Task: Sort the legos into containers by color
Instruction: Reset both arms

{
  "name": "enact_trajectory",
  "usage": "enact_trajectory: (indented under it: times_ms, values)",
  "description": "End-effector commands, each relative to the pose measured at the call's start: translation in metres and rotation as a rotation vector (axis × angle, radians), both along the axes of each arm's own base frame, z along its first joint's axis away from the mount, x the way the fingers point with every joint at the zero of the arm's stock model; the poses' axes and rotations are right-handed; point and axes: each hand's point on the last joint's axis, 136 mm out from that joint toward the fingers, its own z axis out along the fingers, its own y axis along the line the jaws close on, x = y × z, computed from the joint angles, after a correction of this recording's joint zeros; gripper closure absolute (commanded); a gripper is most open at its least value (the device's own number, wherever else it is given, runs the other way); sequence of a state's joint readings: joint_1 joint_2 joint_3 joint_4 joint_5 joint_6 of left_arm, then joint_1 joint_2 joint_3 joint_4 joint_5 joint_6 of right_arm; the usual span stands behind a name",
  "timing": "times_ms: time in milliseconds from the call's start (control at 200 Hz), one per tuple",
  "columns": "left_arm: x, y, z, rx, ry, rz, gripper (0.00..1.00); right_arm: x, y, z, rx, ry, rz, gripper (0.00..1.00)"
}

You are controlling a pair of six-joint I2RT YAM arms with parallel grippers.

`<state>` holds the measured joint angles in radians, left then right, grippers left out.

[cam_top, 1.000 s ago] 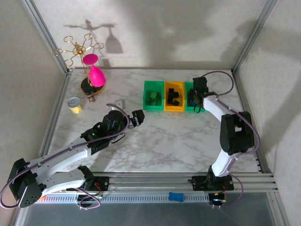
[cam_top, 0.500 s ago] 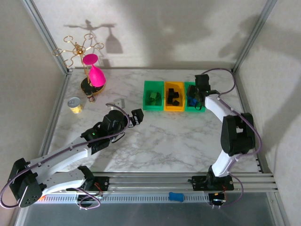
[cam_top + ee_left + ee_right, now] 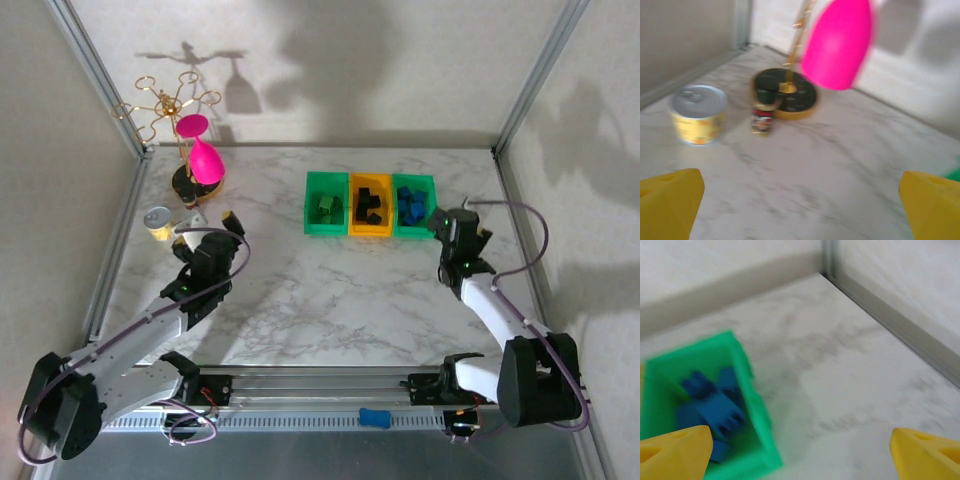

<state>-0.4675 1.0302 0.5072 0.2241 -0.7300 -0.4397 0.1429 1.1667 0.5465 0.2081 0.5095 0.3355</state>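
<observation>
Three containers stand in a row at the back: a green bin (image 3: 325,231) with green legos (image 3: 325,206), a yellow-orange bin (image 3: 370,233) with black legos (image 3: 370,208), and a green bin (image 3: 414,234) with blue legos (image 3: 410,204). My right gripper (image 3: 462,222) hovers just right of that last bin, open and empty. In the right wrist view the bin's wall (image 3: 751,390) and its blue legos (image 3: 710,410) lie left of my gripper (image 3: 800,460). My left gripper (image 3: 207,223) is open over bare marble at the left, nothing between its yellow fingertips (image 3: 670,200).
A small yellow can with a silver lid (image 3: 157,221) (image 3: 698,114) sits left of my left gripper. Behind it stand a tiny bottle (image 3: 762,120) and a gold rack on a black base (image 3: 785,92) holding a pink glass (image 3: 203,158). Metal frame posts edge the table.
My right gripper has opened and drawn back from over the right green bin toward the near right. My left arm has swung left toward the can.
</observation>
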Motion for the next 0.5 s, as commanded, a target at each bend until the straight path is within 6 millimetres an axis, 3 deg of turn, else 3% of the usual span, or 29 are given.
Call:
enact_trajectory:
  times_ms: [0, 55, 85, 115, 215, 275, 325, 421, 491]
  values:
    - [0.005, 0.031, -0.011, 0.102, -0.041, 0.101, 0.0, -0.018, -0.032, -0.004, -0.08, -0.106, -0.134, 0.07]
    - [0.012, 0.039, -0.024, 0.116, -0.007, 0.099, 0.0, -0.024, -0.035, -0.017, -0.085, -0.134, -0.123, 0.07]
    - [0.02, 0.039, -0.021, 0.113, -0.012, 0.085, 0.0, -0.024, -0.034, -0.017, -0.084, -0.174, -0.103, 0.06]
    - [0.024, 0.035, -0.018, 0.131, -0.035, 0.056, 0.0, -0.031, -0.032, -0.031, -0.081, -0.173, -0.074, 0.05]
    - [0.027, 0.033, -0.014, 0.177, -0.094, 0.0, 0.0, -0.02, -0.018, -0.018, -0.077, -0.242, 0.033, 0.01]
    - [0.028, 0.042, -0.019, 0.162, -0.11, -0.006, 0.0, -0.017, -0.011, -0.011, -0.088, -0.297, 0.088, 0.01]
    - [0.029, 0.046, -0.029, 0.16, -0.094, -0.017, 0.0, -0.014, -0.008, -0.009, -0.09, -0.33, 0.114, 0.01]
    - [0.025, 0.044, -0.031, 0.198, -0.14, -0.073, 0.0, 0.001, 0.003, -0.009, -0.123, -0.317, 0.198, 0.01]
    - [0.021, 0.042, -0.032, 0.211, -0.179, -0.111, 0.0, 0.001, 0.009, -0.012, -0.141, -0.348, 0.245, 0.01]
